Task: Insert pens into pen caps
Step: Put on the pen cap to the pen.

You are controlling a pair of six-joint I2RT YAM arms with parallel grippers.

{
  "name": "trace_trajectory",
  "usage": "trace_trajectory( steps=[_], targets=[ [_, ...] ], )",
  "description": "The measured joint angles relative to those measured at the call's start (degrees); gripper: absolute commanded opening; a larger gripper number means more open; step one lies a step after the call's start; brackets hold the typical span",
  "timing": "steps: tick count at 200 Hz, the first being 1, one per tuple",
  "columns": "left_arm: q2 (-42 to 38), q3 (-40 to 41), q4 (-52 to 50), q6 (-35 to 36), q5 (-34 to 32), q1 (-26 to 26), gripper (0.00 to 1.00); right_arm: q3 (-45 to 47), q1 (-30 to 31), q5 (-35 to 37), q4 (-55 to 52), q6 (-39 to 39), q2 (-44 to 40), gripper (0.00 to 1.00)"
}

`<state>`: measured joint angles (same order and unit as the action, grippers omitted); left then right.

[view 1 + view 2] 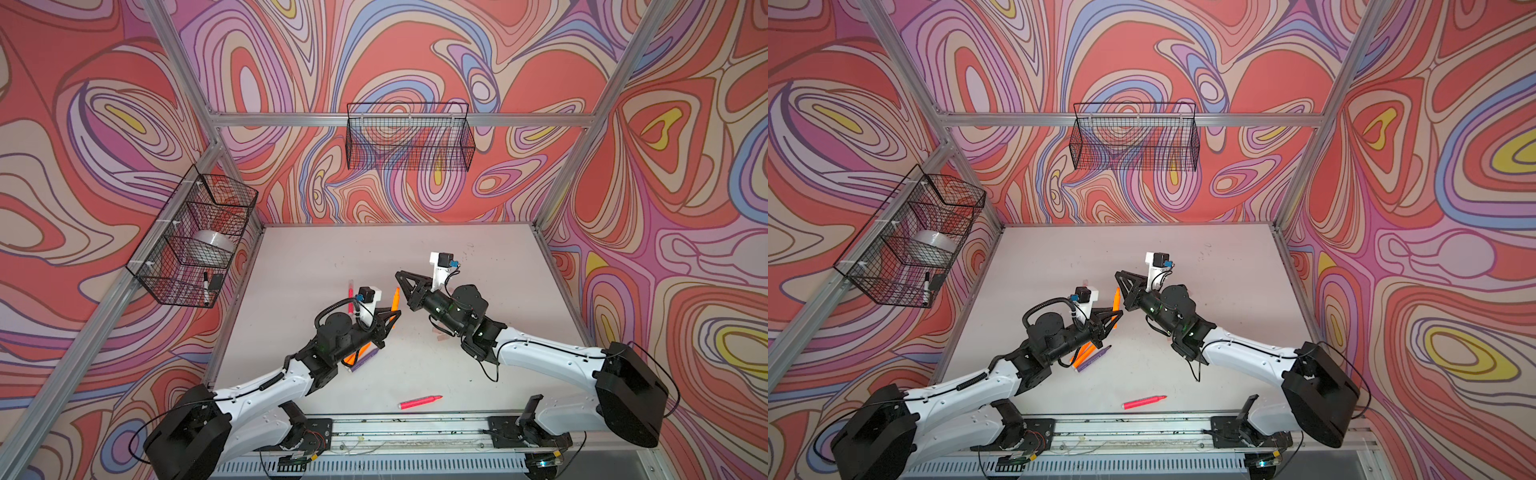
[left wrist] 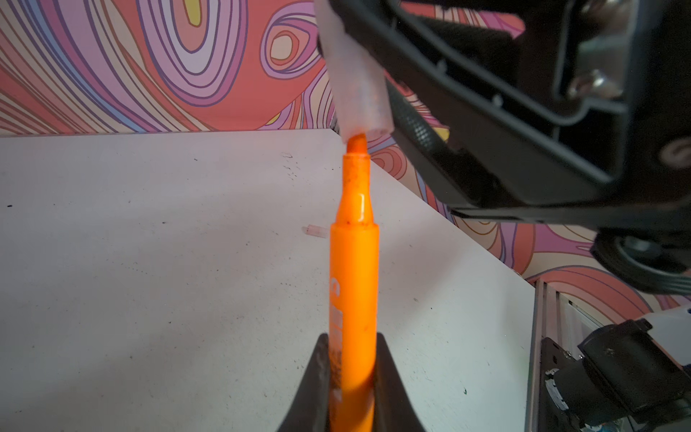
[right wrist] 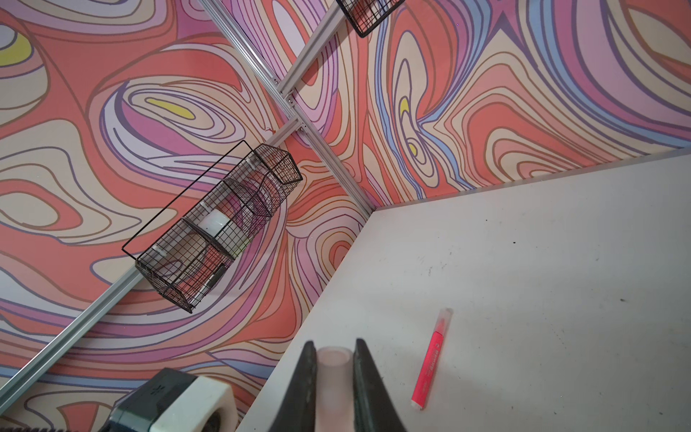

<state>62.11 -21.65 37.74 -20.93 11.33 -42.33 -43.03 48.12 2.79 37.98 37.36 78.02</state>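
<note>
My left claw (image 2: 351, 348) is clamped on an orange pen (image 2: 354, 262), whose tip points away from it. My right claw (image 3: 334, 349) is clamped on a cap (image 3: 334, 374), open mouth outward. I hold both above the table (image 1: 332, 249) near its middle, claws nose to nose.

In the left wrist view the pen's tip meets the rim of the cap's mouth. The cap sits tilted to the pen's line, and I cannot tell whether the tip is inside.

Partly under my left arm lie a purple pen (image 1: 1096, 356) and orange pens (image 1: 1080, 358), close together. An uncapped pink pen (image 1: 420, 401) lies near the front edge, well apart. A capped pink pen (image 3: 432, 362) lies on the far side of my left claw. A loose cap (image 2: 316, 230) lies flat on the table. A wire basket (image 1: 187, 257) hangs on the left wall.
</note>
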Motion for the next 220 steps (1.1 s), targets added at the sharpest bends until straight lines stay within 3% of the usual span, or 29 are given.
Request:
trace_trajectory(
  steps=[137,220],
  targets=[
    [-0.1,-0.2,-0.8,-3.0,2.8,0.5,0.00,5.7,0.4,-0.9,10.6,-1.1,0.5,0.00],
    [-0.1,-0.2,-0.3,-5.9,9.0,3.6,0.00,3.2,0.5,-1.0,4.5,-6.2,-0.1,0.00]
  ],
)
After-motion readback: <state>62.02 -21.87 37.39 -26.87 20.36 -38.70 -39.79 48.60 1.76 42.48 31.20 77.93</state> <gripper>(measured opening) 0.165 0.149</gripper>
